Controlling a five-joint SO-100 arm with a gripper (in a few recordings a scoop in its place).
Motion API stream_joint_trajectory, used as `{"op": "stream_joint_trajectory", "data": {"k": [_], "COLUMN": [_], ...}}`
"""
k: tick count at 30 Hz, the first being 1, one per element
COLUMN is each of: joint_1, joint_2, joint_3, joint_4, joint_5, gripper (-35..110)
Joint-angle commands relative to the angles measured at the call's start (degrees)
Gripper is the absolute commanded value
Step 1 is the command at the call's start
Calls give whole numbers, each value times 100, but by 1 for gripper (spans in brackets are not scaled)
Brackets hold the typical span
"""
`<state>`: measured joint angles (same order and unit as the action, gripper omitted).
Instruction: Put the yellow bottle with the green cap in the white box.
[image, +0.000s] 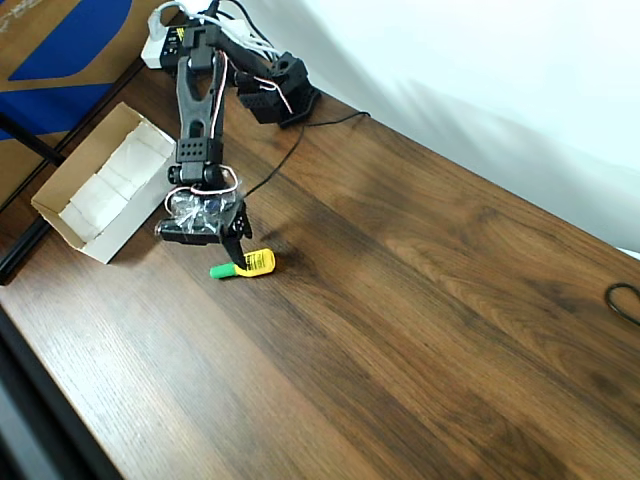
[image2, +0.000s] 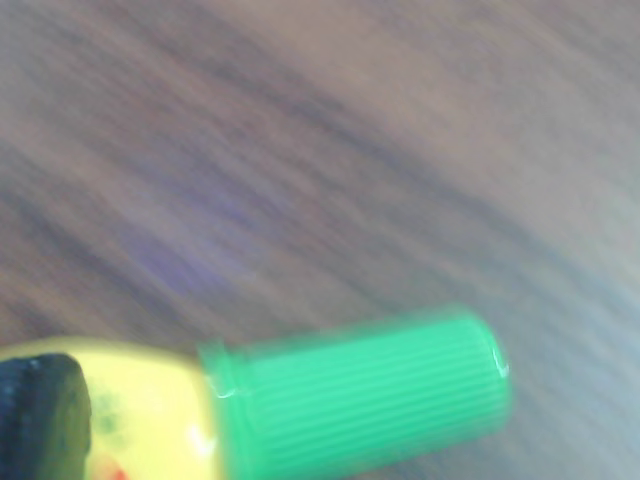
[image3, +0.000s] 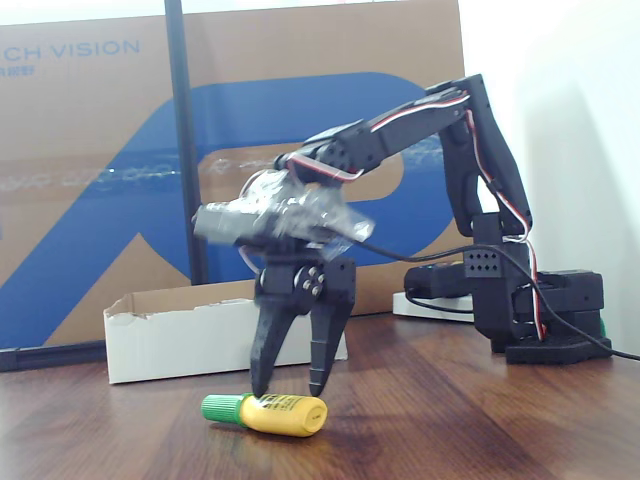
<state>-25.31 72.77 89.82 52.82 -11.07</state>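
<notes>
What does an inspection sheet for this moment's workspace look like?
Surface: wooden table, bare around the job.
Job's things: yellow bottle lies on its side on the table, green cap pointing left in the fixed view; white box open, apart from it.
Clutter: nothing seen.
Gripper: gripper open, fingers straddling the bottle.
Cables: black cable from the arm's base; another at the right edge.
Surroundings: brown-and-blue cardboard, white wall.
</notes>
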Motion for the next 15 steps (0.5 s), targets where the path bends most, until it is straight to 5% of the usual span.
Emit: {"op": "stream_joint_trajectory", "data": {"k": [1,15], "joint_1": [26,132], "joint_2": [18,-149], "joint_3": [-431,-492], "joint_4": [185,378], "joint_5": [-18,18], "gripper": [29,21]}}
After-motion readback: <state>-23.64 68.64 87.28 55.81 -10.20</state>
